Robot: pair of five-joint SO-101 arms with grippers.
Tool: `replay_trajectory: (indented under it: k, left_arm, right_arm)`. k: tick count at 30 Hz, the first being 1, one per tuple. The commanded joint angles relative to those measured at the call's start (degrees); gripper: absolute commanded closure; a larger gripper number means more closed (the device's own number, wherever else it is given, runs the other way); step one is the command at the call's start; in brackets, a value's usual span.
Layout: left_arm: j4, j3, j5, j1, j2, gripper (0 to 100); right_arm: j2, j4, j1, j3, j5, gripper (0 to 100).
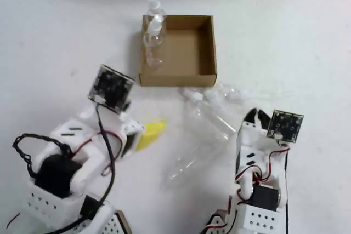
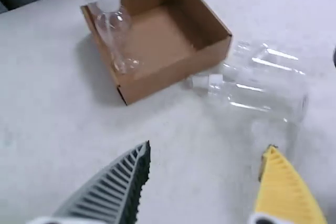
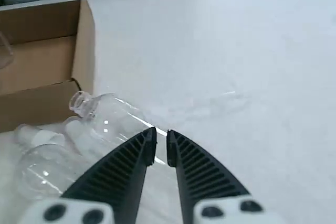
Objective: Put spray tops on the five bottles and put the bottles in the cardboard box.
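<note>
The cardboard box (image 1: 205,53) sits open at the middle of the table. Clear bottles with white spray tops (image 1: 154,28) stand along its left wall, and one of them shows in the left wrist view (image 2: 113,24). Clear bottles without spray tops (image 1: 211,108) lie on their sides in front of the box (image 2: 257,87) (image 3: 105,121). My left gripper (image 2: 207,153) is open over bare table, short of the box (image 2: 173,69), with its yellow finger (image 1: 149,132) toward the lying bottles. My right gripper (image 3: 161,139) is shut and empty, just to the right of the lying bottles.
The white table (image 1: 285,42) has free room to the right of and behind the box, and on the far left. Both arm bases stand at the near edge. Grey chairs line the table's far side.
</note>
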Motion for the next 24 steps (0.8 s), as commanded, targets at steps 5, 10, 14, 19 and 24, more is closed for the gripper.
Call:
replay_trajectory:
  k: [5, 10, 14, 19, 24]
  left_arm:
    - [7.56, -2.02, 2.90, 5.05, -1.01, 71]
    - [6.68, 1.41, 2.90, 5.14, -1.01, 93]
    - [6.77, 4.04, 3.16, 4.26, -1.19, 95]
    - [5.89, 9.32, 2.73, -5.32, -1.36, 98]
    - [-7.03, 17.58, 2.81, -19.30, -1.19, 98]
  right_arm:
    - [0.22, 3.47, 1.36, 0.09, 4.48, 98.2]
    - [0.22, 3.47, 1.10, 0.00, 4.48, 98.2]
    - [0.40, 4.35, 1.01, -1.67, 4.66, 98.1]
    - [8.13, 5.85, -2.95, -8.35, 8.00, 97.8]
    - [25.71, 9.71, -8.40, -21.89, 14.15, 97.8]
